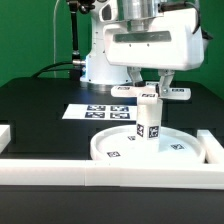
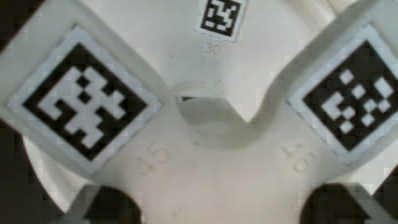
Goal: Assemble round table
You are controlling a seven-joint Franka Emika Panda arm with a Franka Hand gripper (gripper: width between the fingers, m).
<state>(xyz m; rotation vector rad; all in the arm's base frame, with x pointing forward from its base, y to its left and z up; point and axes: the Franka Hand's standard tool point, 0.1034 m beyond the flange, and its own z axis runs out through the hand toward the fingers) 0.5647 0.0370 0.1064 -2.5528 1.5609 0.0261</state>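
The large rimmed round disc [image 1: 115, 152] lies flat on the table at the front. The short thick cylinder [image 1: 148, 124] stands upright at the disc's middle. The flat cross-shaped piece [image 1: 178, 95] is level on top of the cylinder; I cannot tell whether it is seated. My gripper [image 1: 151, 88] comes straight down on it, its two fingers closed on the piece's middle. In the wrist view the cross-shaped piece [image 2: 196, 150] fills the frame with tagged arms, and the gripper [image 2: 217, 206] holds it between dark fingertips [image 2: 111, 205]. Part of the disc shows there.
The marker board [image 1: 95, 110] lies on the black table behind the disc. Long white border bars run along the front [image 1: 90, 170], the exterior view's left [image 1: 5, 135] and right [image 1: 212, 146]. The robot's base [image 1: 100, 55] stands behind.
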